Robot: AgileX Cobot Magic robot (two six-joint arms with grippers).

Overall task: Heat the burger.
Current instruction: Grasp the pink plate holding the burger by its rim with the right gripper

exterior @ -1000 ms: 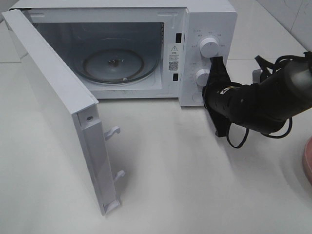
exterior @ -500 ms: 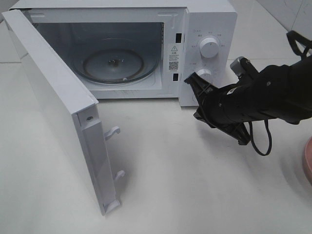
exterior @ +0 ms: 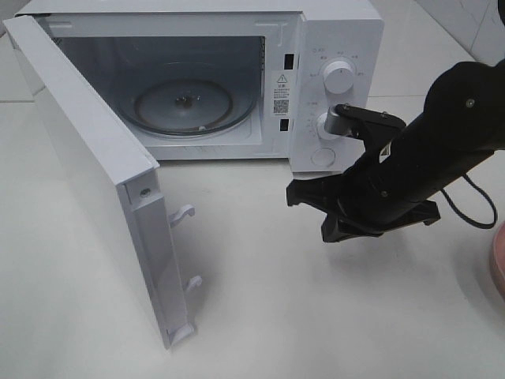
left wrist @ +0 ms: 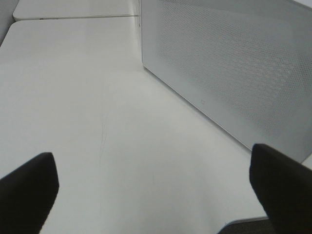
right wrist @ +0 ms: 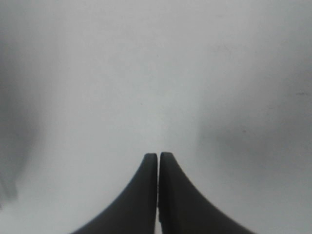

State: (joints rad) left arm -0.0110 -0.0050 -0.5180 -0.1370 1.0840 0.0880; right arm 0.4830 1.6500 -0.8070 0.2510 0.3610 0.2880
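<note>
The burger is out of view in every frame. The white microwave (exterior: 341, 28) stands at the back with its door (exterior: 87, 150) swung wide open to the left. Its glass turntable (exterior: 185, 106) is bare. My right gripper (exterior: 293, 193) hangs over the table just in front of the control panel, below the lower knob (exterior: 326, 125). In the right wrist view its fingers (right wrist: 158, 158) are pressed together with nothing between them, above bare white table. My left gripper (left wrist: 153, 161) is open wide and empty, left of the door's perforated outer face (left wrist: 234, 68).
The upper knob (exterior: 339, 76) and a round button sit on the panel. A pink plate edge (exterior: 499, 264) shows at the far right. The open door juts forward over the left table area. A black cable loops behind my right arm.
My right arm has pulled back from the lower knob, turned, and swung down and left, now over the table in front of the panel. The microwave and door have not moved.
</note>
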